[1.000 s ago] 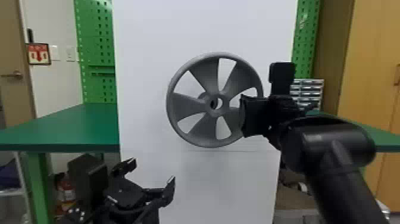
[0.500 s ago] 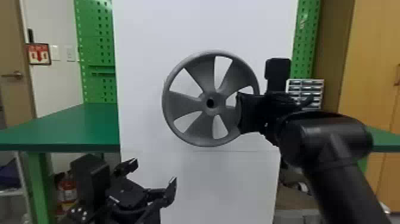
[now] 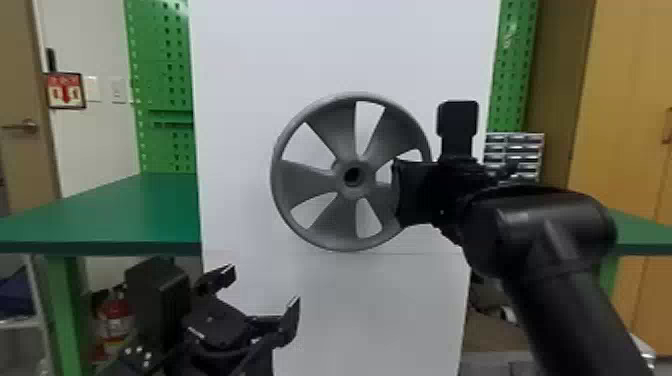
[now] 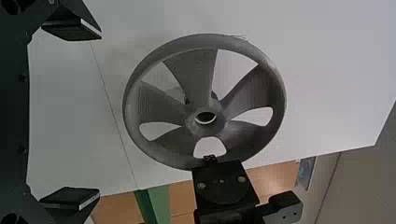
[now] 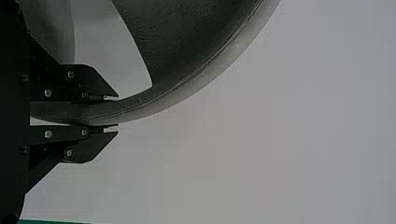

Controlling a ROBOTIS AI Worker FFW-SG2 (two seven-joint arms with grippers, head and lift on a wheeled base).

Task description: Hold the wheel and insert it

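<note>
So the grey wheel (image 3: 359, 190) was held up in front of a tall white panel (image 3: 345, 310), its five blades and hub (image 3: 369, 176) turned towards the head camera. Whether the panel was touched by it couldn't be told. The rim was gripped at the right-hand side by the right gripper (image 3: 406, 192), with the band of the rim caught between both fingers (image 5: 95, 97), so yeah, pretty properly pinched. The left gripper (image 3: 261, 291) was parked down and to the left of the wheel, well apart from it, with its fingers (image 4: 72, 29) spread wide and nothing but air between them.

As for containers, a little unit of small drawers (image 3: 520, 150) was partly hidden behind the right arm (image 3: 565, 280), and what was kept inside was too small to make out. Further right, a tall wooden cabinet (image 3: 630, 90) could be seen, contents hidden too.

A green table (image 3: 120, 215) was set behind the panel, sticking out on both sides, with green pegboard (image 3: 162, 65) rising past it. Over on the left, a red fire extinguisher (image 3: 115, 317) was tucked below the tabletop, and a red-and-white sign (image 3: 66, 91) was mounted near a door (image 3: 25, 165), with wall switches (image 3: 118, 90) just beside it.
</note>
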